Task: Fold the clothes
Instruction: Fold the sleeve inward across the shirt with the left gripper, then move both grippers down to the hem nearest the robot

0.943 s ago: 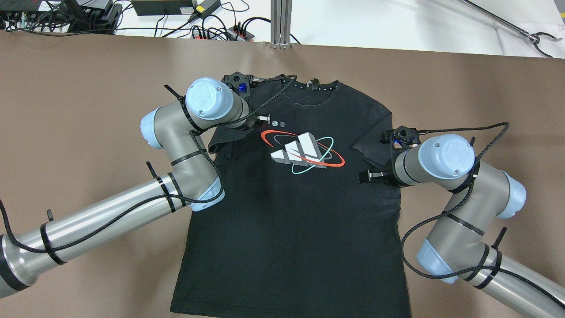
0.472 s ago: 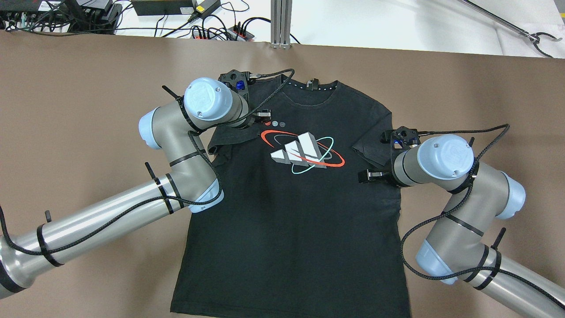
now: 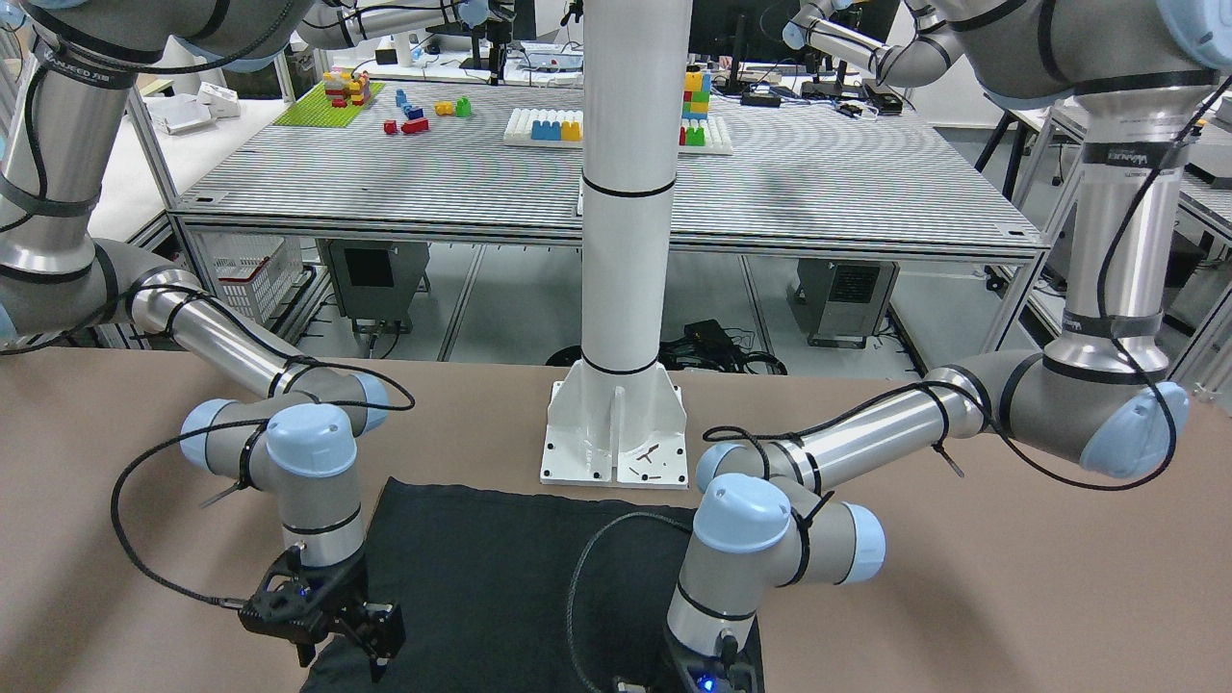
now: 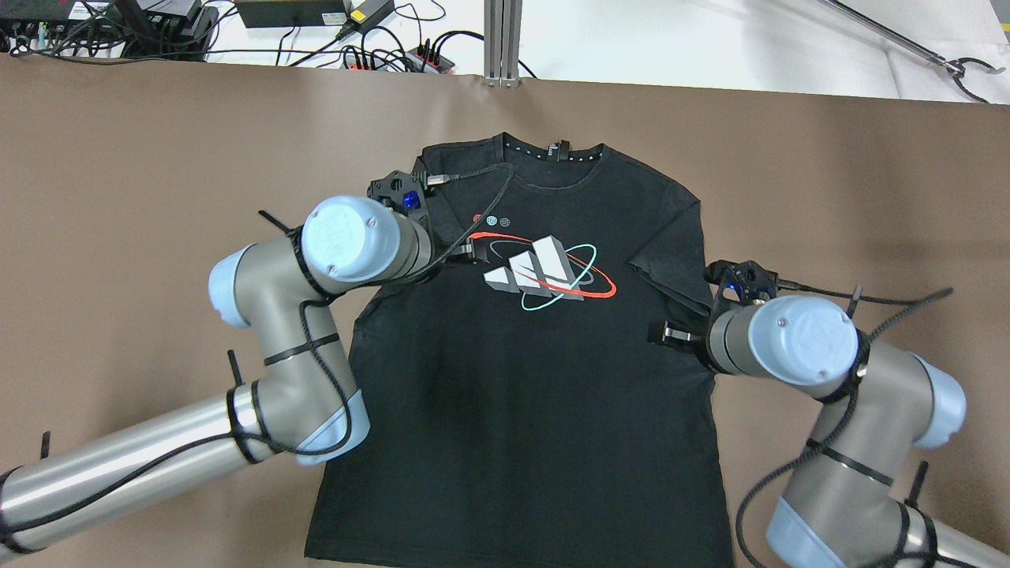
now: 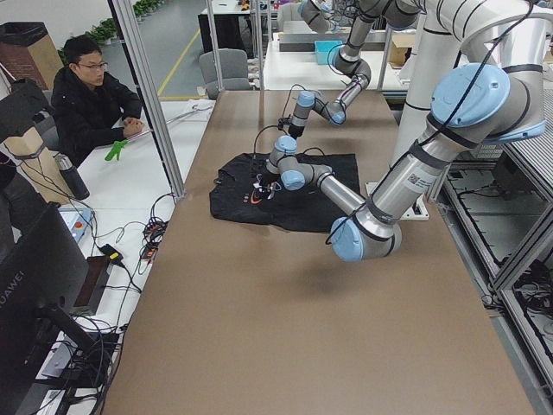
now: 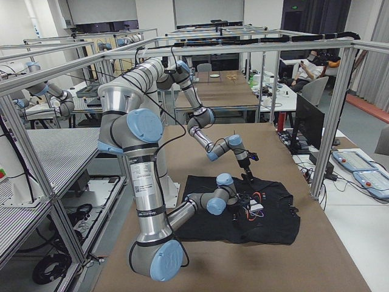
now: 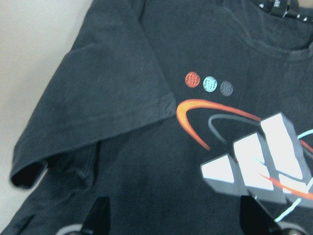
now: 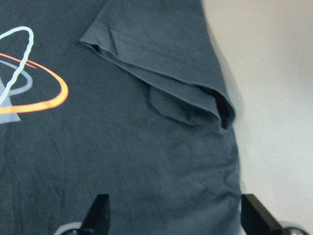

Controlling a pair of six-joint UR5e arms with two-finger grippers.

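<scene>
The clothes are one black T-shirt (image 4: 521, 394) with a white, red and teal logo (image 4: 544, 272). It lies flat, face up, on the brown table (image 4: 158, 158). Both sleeves are folded inward: the left sleeve (image 7: 98, 107) and the right sleeve (image 8: 161, 58). My left gripper (image 4: 465, 251) hovers just left of the logo; in the left wrist view (image 7: 178, 220) it is open and empty. My right gripper (image 4: 667, 334) is over the shirt's right side below the folded sleeve, and in the right wrist view (image 8: 176, 220) it is open and empty.
The white post's base plate (image 3: 616, 433) stands at the shirt's hem side. Cables and power strips (image 4: 379, 55) lie beyond the table's far edge. A person (image 5: 91, 95) sits at a side desk. Bare brown table lies on both sides of the shirt.
Both arms have drawn back toward the robot. The left gripper went from the shoulder to beside the logo. The right gripper moved off the right sleeve toward the shirt's side.
</scene>
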